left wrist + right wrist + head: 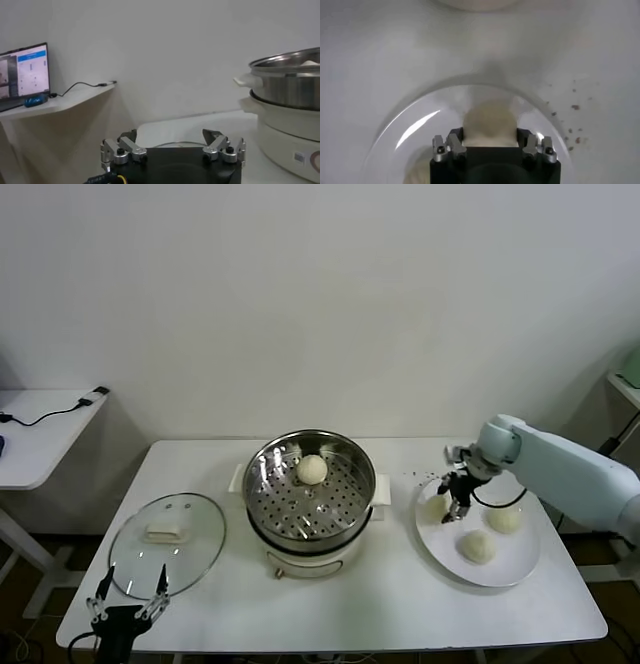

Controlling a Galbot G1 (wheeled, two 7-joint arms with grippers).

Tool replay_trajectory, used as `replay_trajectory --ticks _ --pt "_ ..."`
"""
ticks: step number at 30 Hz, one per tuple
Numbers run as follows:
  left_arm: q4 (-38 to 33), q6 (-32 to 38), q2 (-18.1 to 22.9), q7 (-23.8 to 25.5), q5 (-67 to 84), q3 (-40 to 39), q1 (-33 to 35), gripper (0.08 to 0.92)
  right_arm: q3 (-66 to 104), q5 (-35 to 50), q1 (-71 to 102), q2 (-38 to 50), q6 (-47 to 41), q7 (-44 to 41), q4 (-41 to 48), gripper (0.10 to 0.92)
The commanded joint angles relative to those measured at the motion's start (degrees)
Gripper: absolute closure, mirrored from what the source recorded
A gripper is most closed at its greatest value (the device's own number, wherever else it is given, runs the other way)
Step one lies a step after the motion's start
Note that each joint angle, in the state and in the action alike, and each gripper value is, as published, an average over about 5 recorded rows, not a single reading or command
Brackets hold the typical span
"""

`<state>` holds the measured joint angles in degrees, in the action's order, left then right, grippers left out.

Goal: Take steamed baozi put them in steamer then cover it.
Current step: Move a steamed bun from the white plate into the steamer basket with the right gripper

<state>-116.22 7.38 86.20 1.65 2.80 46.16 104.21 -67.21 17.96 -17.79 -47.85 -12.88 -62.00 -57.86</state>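
Looking at the flat white plate (520, 569) near the table's right edge, you see the right gripper (452, 506) clamped on a round cream-white dough bun (489, 122), two more beside it. Another bun (311, 469) lies in the shiny steel steamer (345, 529) at the middle. The left gripper (127, 603) hovers at the front-left corner, fingers apart, by the clear glass lid (195, 559).

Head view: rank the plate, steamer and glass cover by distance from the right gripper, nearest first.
1. Plate, directly under the right gripper, which is shut on a baozi.
2. Steamer, table centre.
3. Cover, far left, near the left gripper.
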Motion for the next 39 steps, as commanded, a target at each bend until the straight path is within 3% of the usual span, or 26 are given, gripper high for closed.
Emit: replay_trajectory --ticks 1,7,20,39 --pt "-0.4 0.0 0.0 0.0 -0.1 -0.7 0.1 0.177 -14.9 16.0 -22.3 -2.8 -0.2 -0.1 -0.6 0.347" --pt "-0.7 -0.1 -0.1 0.0 -0.9 -2.3 -0.1 0.177 -21.0 26.9 -32.2 -11.2 -1.2 0.2 -0.3 0.347" --pt "-1.6 0.2 -0.8 -0.1 -1.0 -3.6 0.4 0.177 -21.3 39.7 -29.3 -30.5 -7.7 8.1 -1.7 0.347" --pt "-0.9 -0.4 -0.6 0.0 0.3 -3.4 -0.3 0.177 -23.5 34.3 -15.9 -38.9 -9.7 12.2 -0.8 0.345"
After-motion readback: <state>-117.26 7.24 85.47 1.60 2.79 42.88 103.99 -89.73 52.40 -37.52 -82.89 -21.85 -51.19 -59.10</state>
